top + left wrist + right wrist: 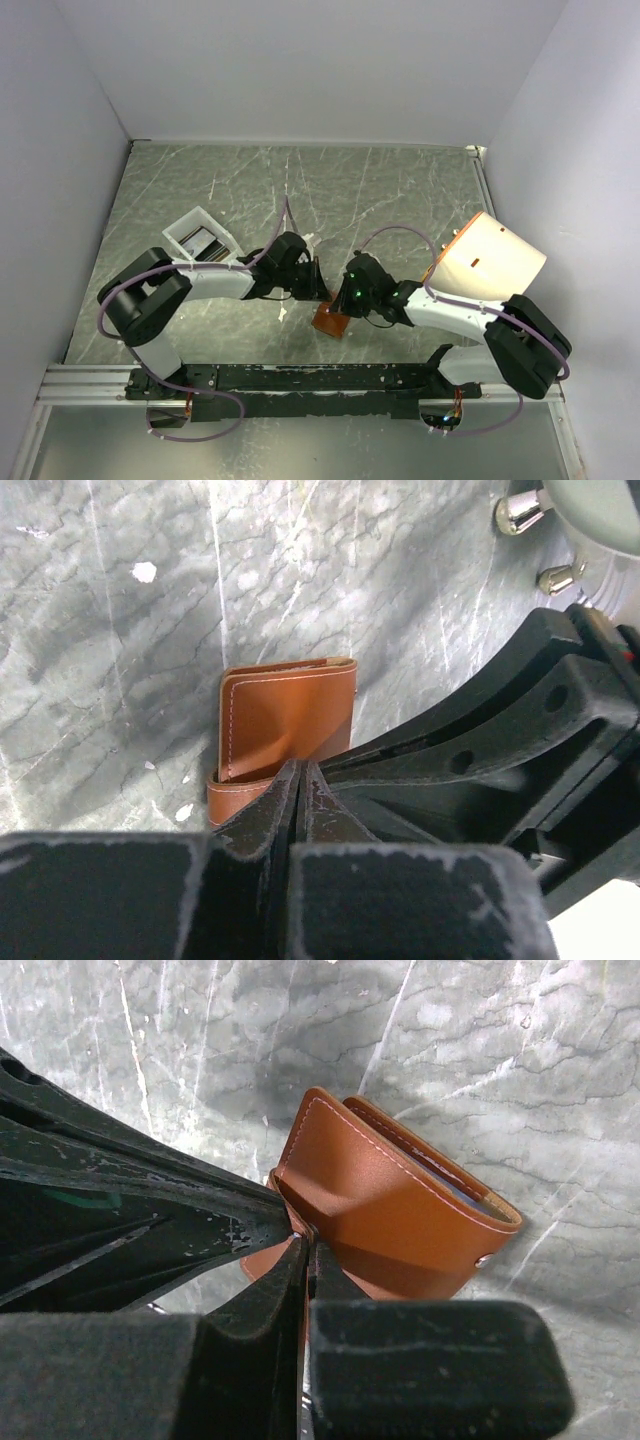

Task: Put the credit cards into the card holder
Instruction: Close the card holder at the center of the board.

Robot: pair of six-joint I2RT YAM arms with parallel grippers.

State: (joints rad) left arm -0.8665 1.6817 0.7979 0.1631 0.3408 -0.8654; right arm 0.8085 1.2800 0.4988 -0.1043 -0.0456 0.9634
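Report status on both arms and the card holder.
Left fingers shut on card holder edge. Right fingers shut on it too. Credit cards in white tray. Cream cylinder off right, not blocking.

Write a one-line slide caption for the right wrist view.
Right end effector shut on the brown card holder, left end effector at its corner, over a grey marbled table.

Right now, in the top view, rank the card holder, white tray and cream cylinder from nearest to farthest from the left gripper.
1. card holder, at the left gripper fingertips, centre.
2. white tray, back left.
3. cream cylinder, far right.
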